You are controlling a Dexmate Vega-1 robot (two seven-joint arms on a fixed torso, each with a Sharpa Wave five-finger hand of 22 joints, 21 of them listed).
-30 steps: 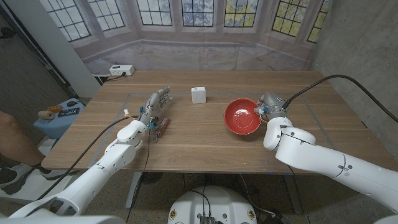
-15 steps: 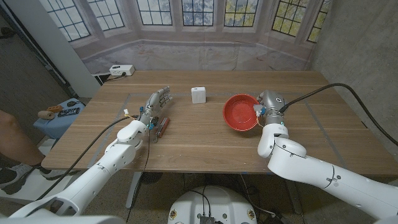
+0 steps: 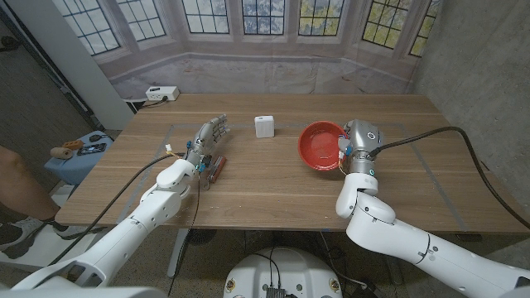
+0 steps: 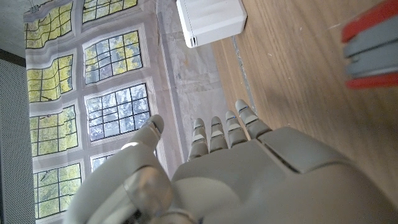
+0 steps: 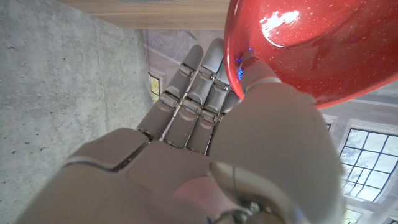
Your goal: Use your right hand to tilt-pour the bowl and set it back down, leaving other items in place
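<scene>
Tilting further since a second ago, our rigid, glossy red bowl (image 3: 321,146) stays pinched at its three o'clock rim by our right hand (image 3: 354,147), looking light but slippery.

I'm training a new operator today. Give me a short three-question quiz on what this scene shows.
1. True or false: the right robot hand grips the red bowl by its rim.
2. Multiple choice: what sits on the table between the left robot hand and the bowl, farther back?
A. a white box
B. a green mug
C. a yellow sponge
3. Fill in: the bowl is ____, with all of it raised off the table.

Key
1. True; the right wrist view shows the thumb inside the rim and the fingers behind it.
2. A, the white box.
3. tilted
</scene>
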